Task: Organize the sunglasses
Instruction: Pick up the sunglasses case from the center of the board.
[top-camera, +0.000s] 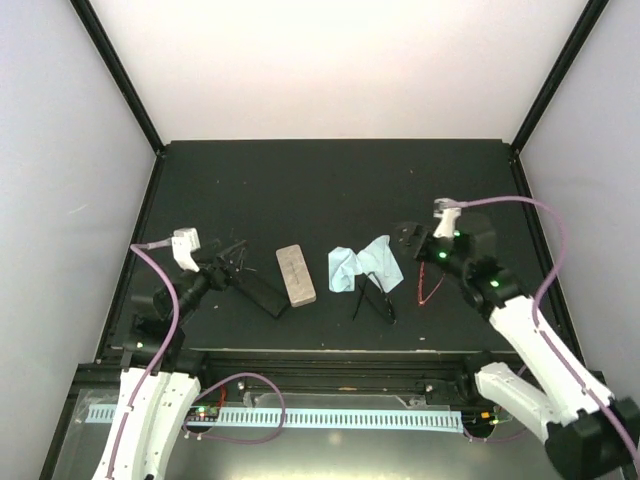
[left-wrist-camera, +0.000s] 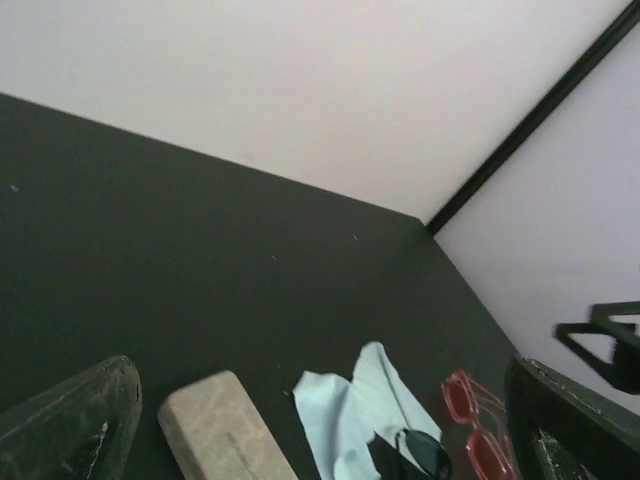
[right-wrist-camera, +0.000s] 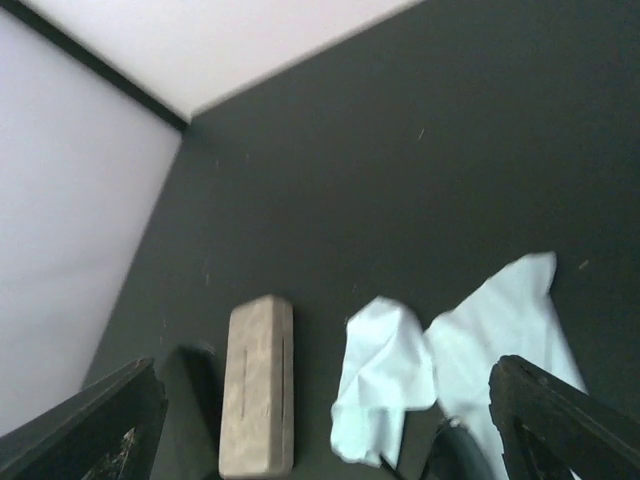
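Your left gripper (top-camera: 230, 260) hangs spread wide over the left side of the dark table (top-camera: 330, 180), with nothing between its fingers (left-wrist-camera: 75, 425). Your right gripper (top-camera: 408, 243), over the right side, stands wide apart in the same way and grasps nothing.

Two oblong cases lie between the arms. The beige case (top-camera: 296, 274) rests flat and appears shut, showing none of its inside. The black case (top-camera: 262, 292) lies just beside it on the left, under your left gripper's reach. It is too dark against the table to tell whether its lid is shut.

To the right of the beige case, two light blue cloths (top-camera: 360, 265) lie crumpled side by side on the table.

Both pairs of sunglasses sit outside the cases. The black sunglasses (top-camera: 375, 303) lie at the near edge of the cloths, and the left wrist view shows one dark lens against the cloth's hem. The red sunglasses (top-camera: 430, 287) lie on the bare table just to their right, close to your right gripper and apart from the cloths.
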